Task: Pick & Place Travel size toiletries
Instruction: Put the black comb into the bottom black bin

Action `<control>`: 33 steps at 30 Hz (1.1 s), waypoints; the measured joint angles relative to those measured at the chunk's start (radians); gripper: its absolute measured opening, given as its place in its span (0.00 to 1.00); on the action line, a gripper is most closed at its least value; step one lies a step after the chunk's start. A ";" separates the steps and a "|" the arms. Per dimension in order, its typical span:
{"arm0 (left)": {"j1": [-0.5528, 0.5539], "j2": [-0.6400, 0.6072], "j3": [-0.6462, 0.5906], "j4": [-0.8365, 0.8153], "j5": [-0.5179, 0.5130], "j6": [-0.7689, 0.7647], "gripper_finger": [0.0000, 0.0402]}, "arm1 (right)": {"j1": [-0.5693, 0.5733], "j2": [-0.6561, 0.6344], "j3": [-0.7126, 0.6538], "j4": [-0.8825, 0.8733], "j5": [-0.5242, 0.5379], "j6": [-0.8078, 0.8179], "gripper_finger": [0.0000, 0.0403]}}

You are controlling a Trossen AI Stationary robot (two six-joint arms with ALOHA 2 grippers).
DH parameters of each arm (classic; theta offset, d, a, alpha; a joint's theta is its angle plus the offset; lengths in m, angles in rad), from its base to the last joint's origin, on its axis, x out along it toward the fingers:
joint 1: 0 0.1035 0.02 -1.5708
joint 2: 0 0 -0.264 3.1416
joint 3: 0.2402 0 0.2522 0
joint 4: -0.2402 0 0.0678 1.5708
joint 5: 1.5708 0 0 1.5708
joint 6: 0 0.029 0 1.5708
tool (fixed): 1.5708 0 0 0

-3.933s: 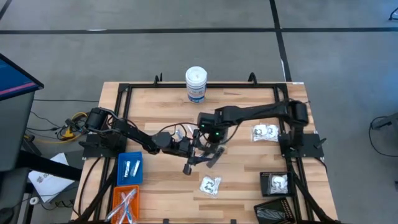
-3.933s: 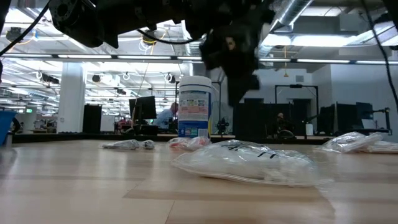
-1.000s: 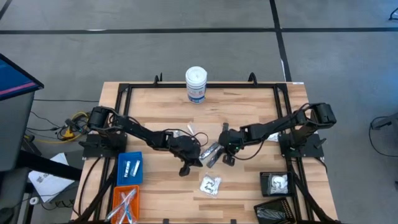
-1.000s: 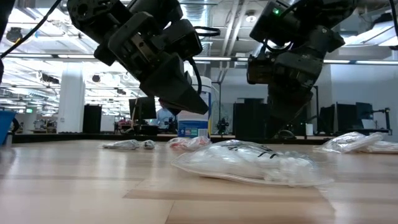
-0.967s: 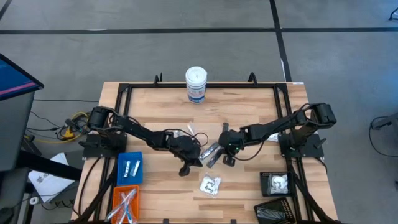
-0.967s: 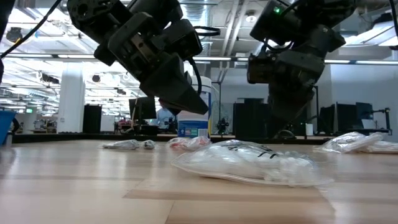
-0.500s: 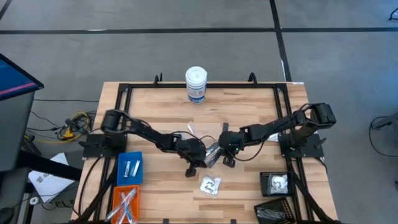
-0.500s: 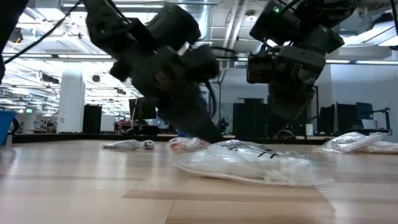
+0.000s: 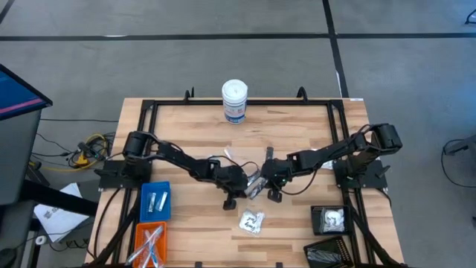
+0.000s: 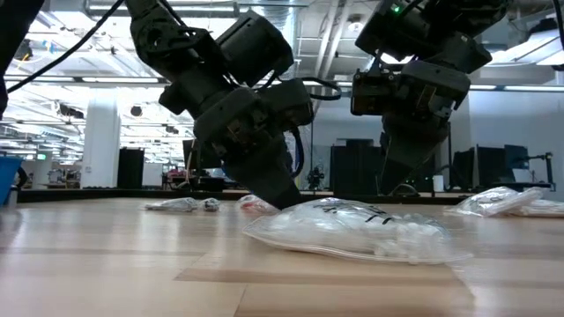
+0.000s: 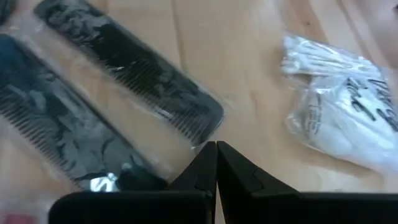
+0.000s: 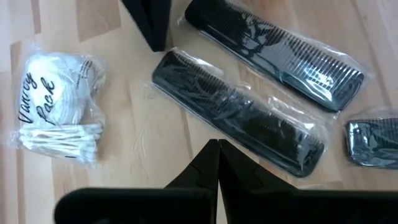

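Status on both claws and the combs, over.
Left claw shut, down beside wrapped combs. Right claw shut, empty, above them. Vanity pack lies close by.

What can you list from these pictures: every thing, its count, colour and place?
table: one, light wood, under everything
canister: one, white with blue label, far edge
combs: at least three, black in clear wrap, table middle
packets: three, clear with white contents; near the front, in a black bin, on the right
blue bin: one, front left, holding two silver tubes
orange bin: one, in front of the blue one, holding pale sticks
black bins: two, front right
left gripper: shut, at the combs
right gripper: shut, over the combs
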State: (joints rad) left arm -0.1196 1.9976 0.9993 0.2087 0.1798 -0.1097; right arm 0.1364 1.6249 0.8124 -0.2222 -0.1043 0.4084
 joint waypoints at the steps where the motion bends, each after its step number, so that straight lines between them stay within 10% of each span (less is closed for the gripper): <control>1: 0.003 0.000 -0.003 0.003 0.000 0.000 0.00 | 0.000 0.000 0.000 0.000 0.000 0.000 0.00; 17: 0.009 -0.025 -0.015 -0.018 -0.308 0.000 0.00 | 0.000 0.000 0.000 -0.002 0.000 -0.004 0.00; 33: -0.026 -0.029 -0.015 0.088 -0.170 0.000 0.00 | 0.000 -0.017 0.000 -0.140 0.107 -0.015 0.00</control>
State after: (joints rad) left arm -0.1459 1.9690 0.9844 0.2964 0.0101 -0.1093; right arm 0.1365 1.6076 0.8120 -0.3618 0.0026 0.3929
